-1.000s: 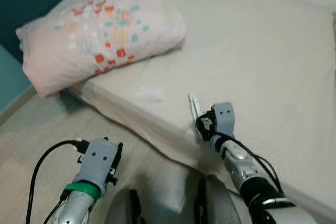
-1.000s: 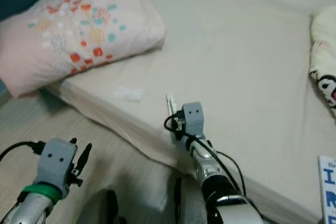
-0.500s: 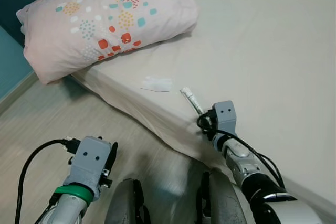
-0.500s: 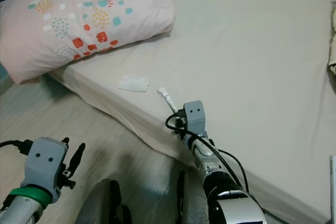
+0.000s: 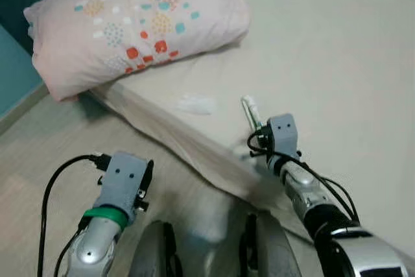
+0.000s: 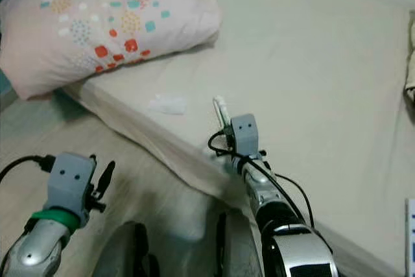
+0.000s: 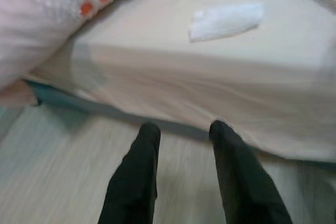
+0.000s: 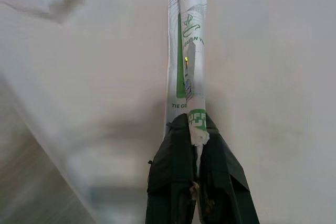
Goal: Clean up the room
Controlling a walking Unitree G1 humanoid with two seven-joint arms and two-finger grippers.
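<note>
Pinching a rolled white-and-green packet [image 8: 188, 51] by its near end, my R gripper [image 8: 197, 132] had both black fingers closed tight on it, w/ the rest of the packet sticking straight out ahead over the beige bed sheet [image 5: 337, 50]. From the head cam that packet [image 5: 250, 111] stood just beyond the R wrist, near the mattress edge, tilted up a bit; couldn't tell if its far end touched the sheet. L gripper [image 7: 181, 129] held nothing, fingers [image 7: 142, 150] apart w/ a clear gap, hanging low over the pale wood floor [image 7: 63, 150] beside the bed and pointing at the mattress side. On the sheet, a small crumpled white tissue [image 5: 196, 104] lay near the edge, just to the L of the packet, apart from it. Further back sat a pink pillow [image 5: 139, 21] w/ orange and teal dots, one end overhanging the bed's corner.
</note>
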